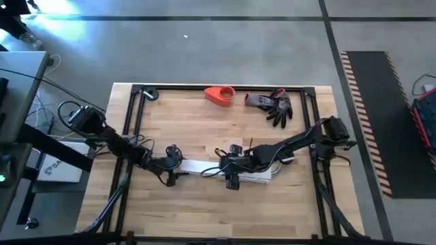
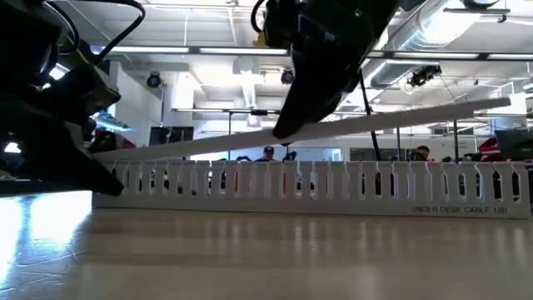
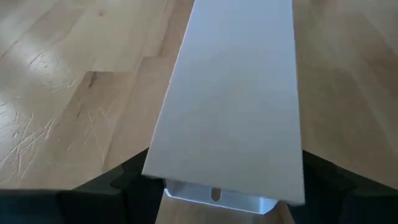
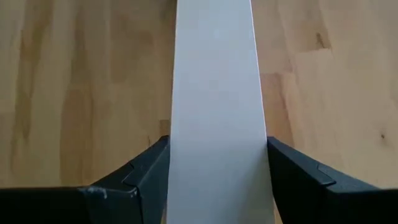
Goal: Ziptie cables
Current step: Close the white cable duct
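Observation:
A white slotted channel [image 2: 333, 185] lies lengthwise on the wooden table [image 1: 204, 129], printed "UNDER DESK CABLE". A flat white strip [image 2: 400, 117] slants above it, low at the table's left and rising toward the right. My left gripper [image 1: 174, 163] is shut on the strip's left end, above the channel's end [image 3: 214, 196]. My right gripper [image 1: 231, 169] is shut on the strip farther along. No cables show in the channel. My left gripper pinches the strip's two long edges [image 3: 155, 168] between its two fingers, close to the strip's left end. The fingers lie across the strip, which sits just above the channel's end here. My right gripper pinches the strip's two long edges [image 4: 177, 162] between its two fingers [image 4: 143, 174], which lie across it. It comes from above, slanting down [image 2: 287, 125], and holds this part above the channel. The strip's right end [image 2: 500, 103] juts free in the air.
An orange object [image 1: 219, 95] and a pair of black and grey gloves [image 1: 276, 105] lie near the table's far edge. A black frame rail [image 1: 225, 87] runs around the tabletop. Bare wood lies between the channel and the near edge.

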